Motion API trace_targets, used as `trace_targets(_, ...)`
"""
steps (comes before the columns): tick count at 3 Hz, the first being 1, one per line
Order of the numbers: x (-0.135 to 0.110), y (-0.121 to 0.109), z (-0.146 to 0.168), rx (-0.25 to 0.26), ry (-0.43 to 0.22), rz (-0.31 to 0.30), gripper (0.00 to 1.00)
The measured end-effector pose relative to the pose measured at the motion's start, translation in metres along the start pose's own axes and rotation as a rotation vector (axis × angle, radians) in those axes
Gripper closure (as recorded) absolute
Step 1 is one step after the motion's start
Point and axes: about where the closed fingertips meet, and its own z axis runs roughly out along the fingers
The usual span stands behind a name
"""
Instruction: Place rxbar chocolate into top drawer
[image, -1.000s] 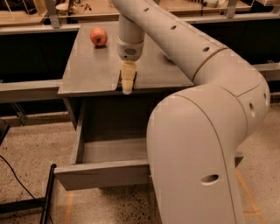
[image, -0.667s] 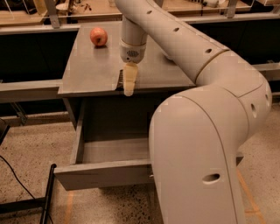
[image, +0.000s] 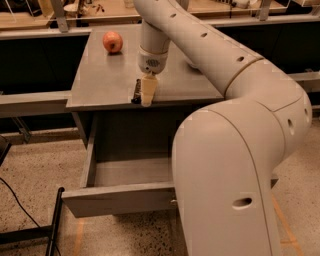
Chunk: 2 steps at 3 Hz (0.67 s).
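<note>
Hovering at the cabinet (image: 100, 85) edge, the claw (image: 146, 92), grip unclear, has the bar (image: 136, 92) at its nine o'clock; dropped early, it'd miss the drawer (image: 125, 197) at six.

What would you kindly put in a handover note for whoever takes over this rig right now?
Gripper: low at the front edge of the grey cabinet top, above the open drawer. Whether it grips the bar is unclear.
Small black-wrapped rxbar chocolate: lying flat, right beside the gripper at that edge.
Wide shallow grey top drawer: pulled out; the bar is not in it.
Round red apple: back left of the top, well apart.
Done: drawer open.
Left: get the bar into the drawer and let go.
</note>
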Motion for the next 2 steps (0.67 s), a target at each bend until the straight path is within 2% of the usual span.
trace_targets(1, -0.004, 0.005, -0.011, 0.005, -0.021, -0.02, 0.72)
trace_targets(2, -0.006, 0.015, -0.032, 0.013, -0.063, -0.043, 0.95)
